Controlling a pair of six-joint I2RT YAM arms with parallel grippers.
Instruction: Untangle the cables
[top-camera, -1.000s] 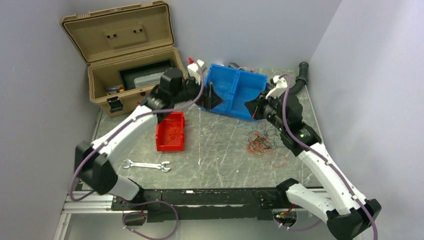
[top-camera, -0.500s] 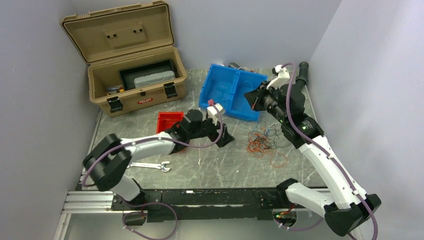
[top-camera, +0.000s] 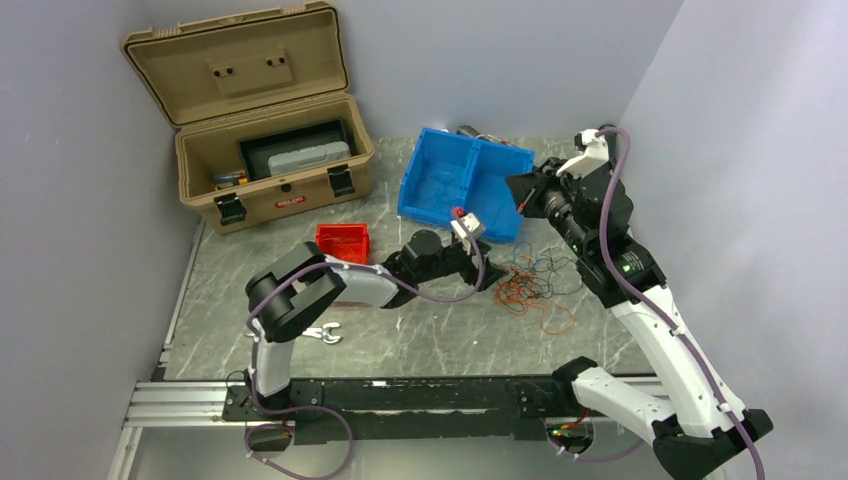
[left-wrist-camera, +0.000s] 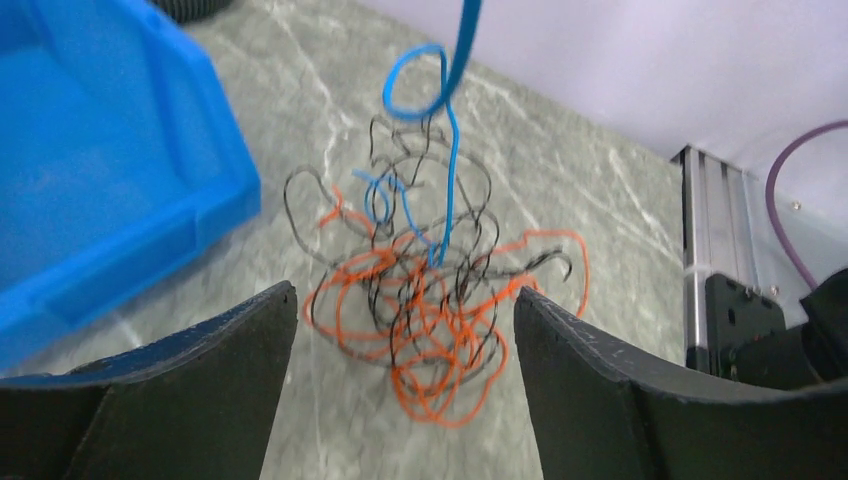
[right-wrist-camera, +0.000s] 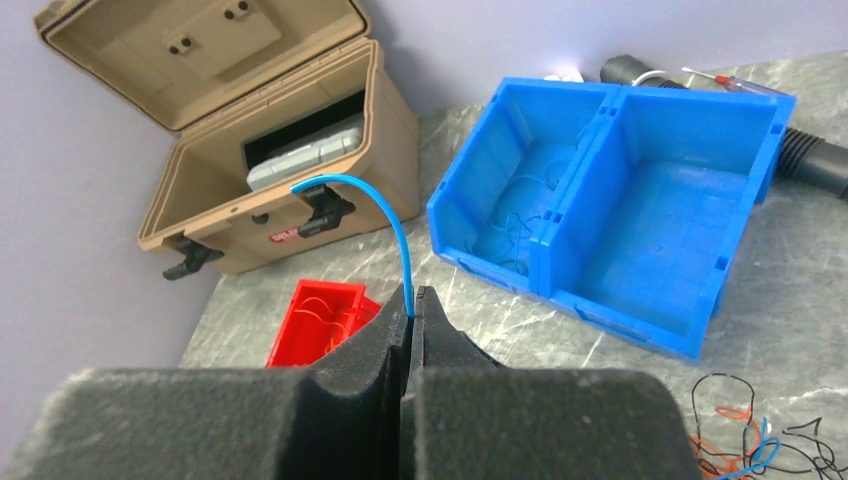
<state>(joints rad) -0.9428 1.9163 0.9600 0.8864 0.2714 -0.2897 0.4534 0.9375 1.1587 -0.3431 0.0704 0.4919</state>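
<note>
The cables (top-camera: 528, 285) lie as a tangle of thin orange-red, black and blue wires on the grey table, right of centre. In the left wrist view the tangle (left-wrist-camera: 430, 300) sits just ahead of my left gripper (left-wrist-camera: 402, 300), whose jaws stand wide open on either side of it. In the top view my left gripper (top-camera: 492, 275) is low at the tangle's left edge. My right gripper (right-wrist-camera: 412, 292) is shut on a blue wire (right-wrist-camera: 398, 240). It is held high (top-camera: 517, 193) over the blue bin's right end. The blue wire (left-wrist-camera: 450, 150) rises slack out of the tangle.
A blue two-compartment bin (top-camera: 440, 190) stands behind the tangle. An open tan case (top-camera: 270, 165) is at the back left. A small red tray (top-camera: 343, 242) and a wrench (top-camera: 322, 336) lie left of centre. A black ribbed hose (right-wrist-camera: 815, 155) lies behind the bin.
My left arm swung from beside the tan case down and right across the table to the tangle. My right gripper rose almost straight up with the blue wire.
</note>
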